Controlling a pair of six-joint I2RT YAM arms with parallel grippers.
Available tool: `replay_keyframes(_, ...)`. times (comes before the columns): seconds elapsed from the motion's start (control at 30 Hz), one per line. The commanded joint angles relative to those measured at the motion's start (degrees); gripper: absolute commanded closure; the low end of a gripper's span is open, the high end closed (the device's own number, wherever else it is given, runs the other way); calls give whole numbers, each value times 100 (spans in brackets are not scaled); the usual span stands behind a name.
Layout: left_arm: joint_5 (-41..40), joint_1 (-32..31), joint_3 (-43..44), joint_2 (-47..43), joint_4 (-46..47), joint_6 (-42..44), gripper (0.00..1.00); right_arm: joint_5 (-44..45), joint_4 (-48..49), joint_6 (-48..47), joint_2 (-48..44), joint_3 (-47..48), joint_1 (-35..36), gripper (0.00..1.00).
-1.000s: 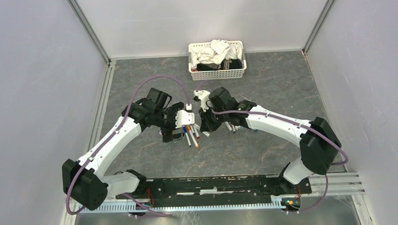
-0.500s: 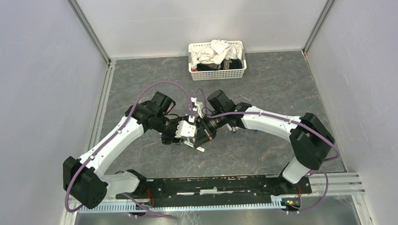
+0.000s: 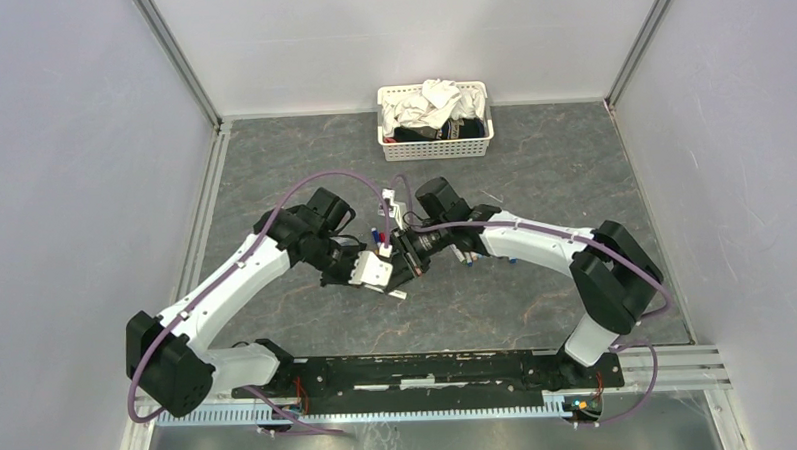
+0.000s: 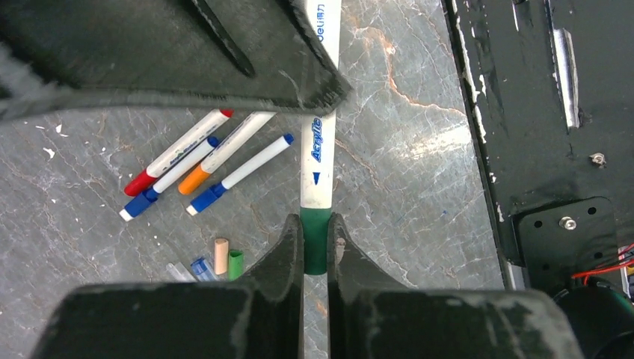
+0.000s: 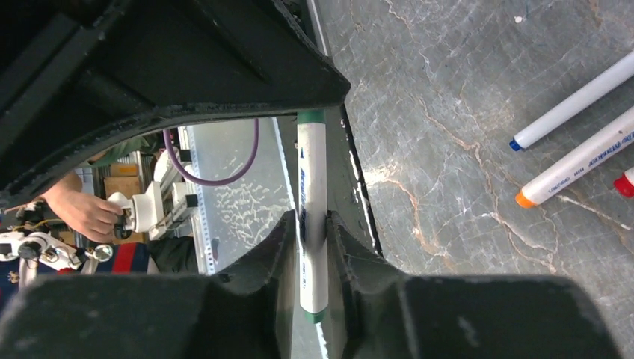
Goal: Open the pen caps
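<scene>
A white pen with a green pen cap hangs between my two grippers above the table. My left gripper is shut on the green cap. My right gripper has its fingers against both sides of the white barrel, near the pen's other end. In the top view the two grippers meet tip to tip at mid-table and the held pen is mostly hidden. Several more pens lie on the table, with loose caps beside them.
A white basket of cloths stands at the back of the table. Several loose pens lie to the right under the right wrist. The black base rail runs along the near edge.
The arms have come together at mid-table. My left gripper went from wide open to shut on the green cap. The right gripper brought the pen over to it.
</scene>
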Motion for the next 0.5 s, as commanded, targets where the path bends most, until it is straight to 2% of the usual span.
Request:
replay_keyframes(0.0,34,-105,164,68,56,141,98,-139,1005,539,79,-66,40,63)
replay_keyframes(0.03,16,-107,199,77,68,108,98,-139,1017,559,137,-47,69,52)
replay_keyframes(0.17,-43,-115,360,120,70,85,98,-195,1016,591,404,116,182,39)
replay_keyframes(0.37,-120,-142,532,243,23,87,98,-391,1404,899,805,460,241,38)
replay_keyframes(0.47,-136,-151,562,282,6,131,98,-453,1380,934,926,625,243,43)
